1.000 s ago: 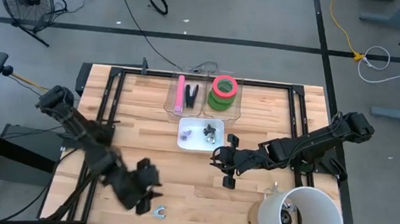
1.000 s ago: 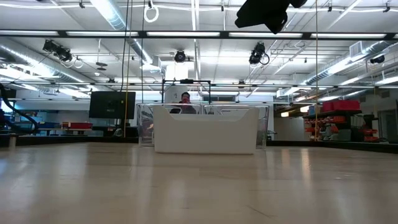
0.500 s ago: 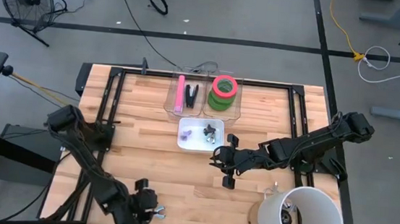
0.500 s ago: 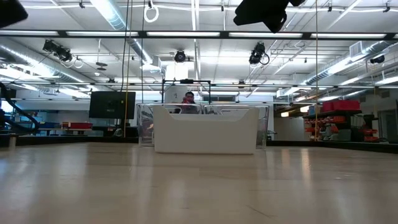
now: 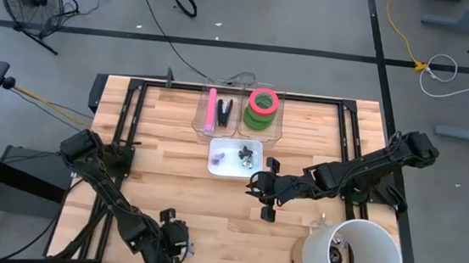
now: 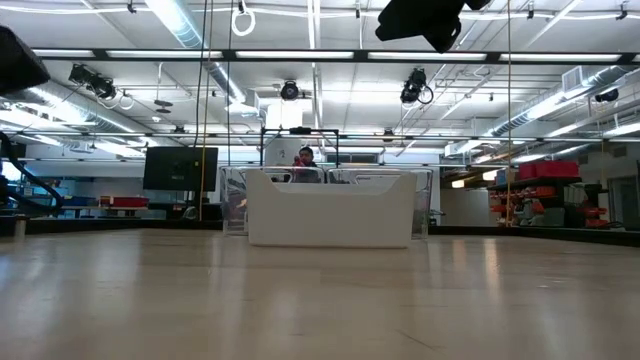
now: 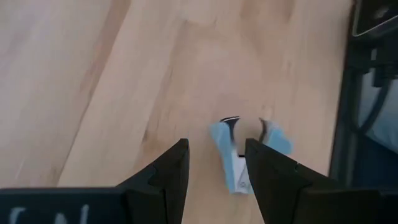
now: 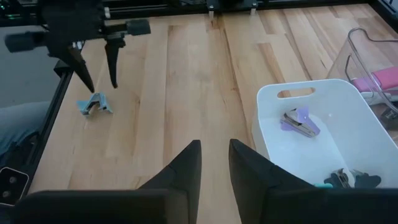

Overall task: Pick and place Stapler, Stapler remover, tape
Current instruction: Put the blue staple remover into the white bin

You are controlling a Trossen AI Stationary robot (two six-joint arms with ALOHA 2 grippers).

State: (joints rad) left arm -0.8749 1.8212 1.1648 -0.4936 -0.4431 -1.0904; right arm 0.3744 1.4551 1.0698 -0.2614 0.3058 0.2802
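Wood table (image 5: pixel 211 206): light-blue staple remover (image 7: pixel 239 155), 2 curved claws.

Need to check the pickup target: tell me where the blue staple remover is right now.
The blue staple remover lies on the bare wooden table near its front-left edge, just under the open left gripper.

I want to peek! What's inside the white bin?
Inside the white bin lie a purple staple remover and, at the near edge, dark ones with a teal bit. In the right wrist view, the gripper hides part of the dark ones.
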